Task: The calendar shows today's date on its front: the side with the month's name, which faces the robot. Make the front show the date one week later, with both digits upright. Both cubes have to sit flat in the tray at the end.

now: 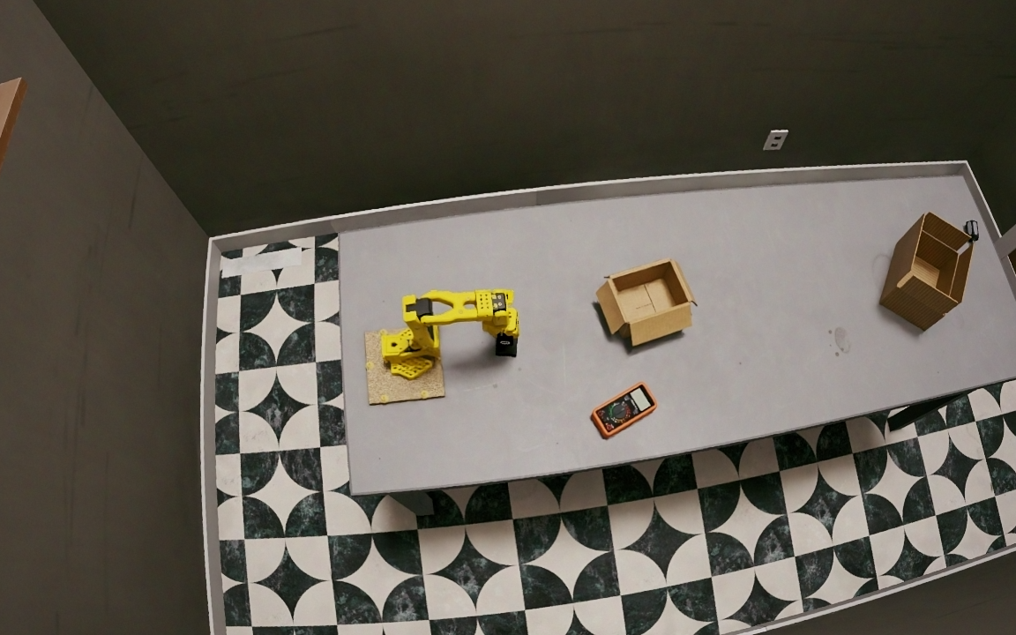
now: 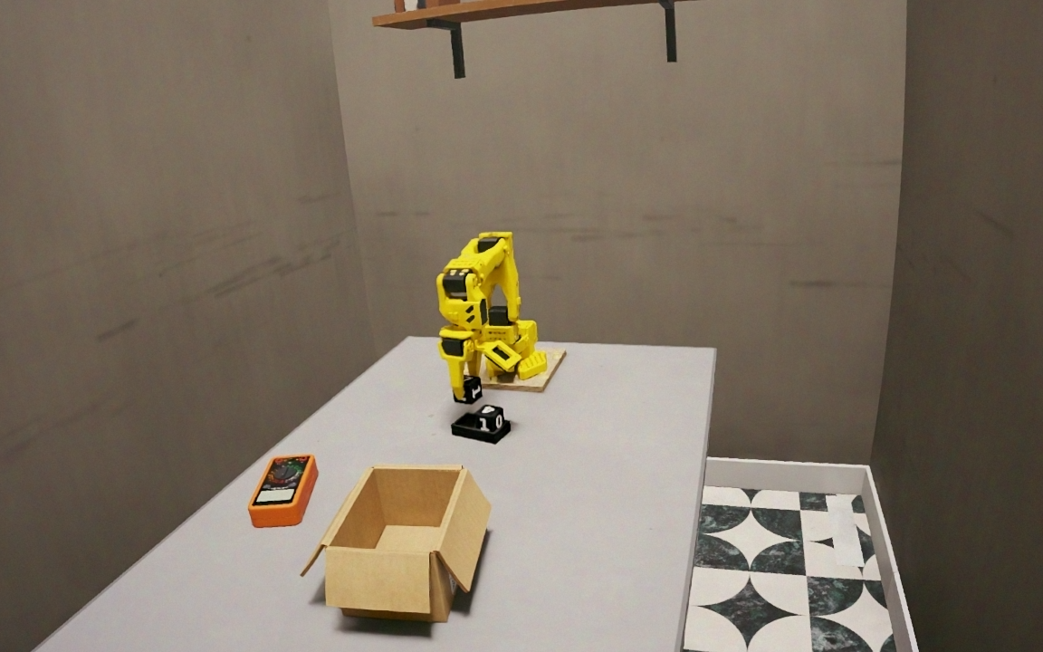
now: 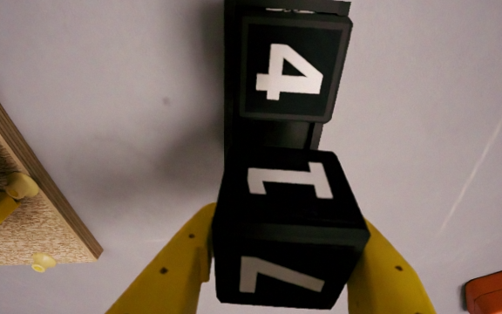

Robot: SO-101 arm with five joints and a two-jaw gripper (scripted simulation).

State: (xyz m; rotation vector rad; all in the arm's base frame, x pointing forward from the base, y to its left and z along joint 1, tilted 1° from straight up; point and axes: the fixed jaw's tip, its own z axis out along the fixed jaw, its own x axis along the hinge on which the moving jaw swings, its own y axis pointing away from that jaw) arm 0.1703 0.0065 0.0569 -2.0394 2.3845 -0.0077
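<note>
My gripper [image 3: 288, 262] is shut on a black number cube [image 3: 288, 231] that shows a 1 and a 7 in the wrist view. It hangs above the near end of the black calendar tray [image 3: 273, 126]. A second black cube [image 3: 292, 65] sits in the far slot of the tray with a 4 on top. In the exterior view the held cube [image 2: 470, 388] is just above and behind the tray [image 2: 478, 430], whose cube [image 2: 490, 418] shows white digits on its side. In the top view the arm [image 1: 456, 316] covers the tray, and the cube [image 1: 504, 343] shows below the wrist.
An open cardboard box [image 2: 399, 539] and an orange multimeter [image 2: 282, 489] lie farther out on the grey table. The multimeter's corner shows in the wrist view [image 3: 501, 288]. The arm's cork base plate [image 3: 11, 218] is to the left. Another box [image 1: 926, 268] stands at the table's far end.
</note>
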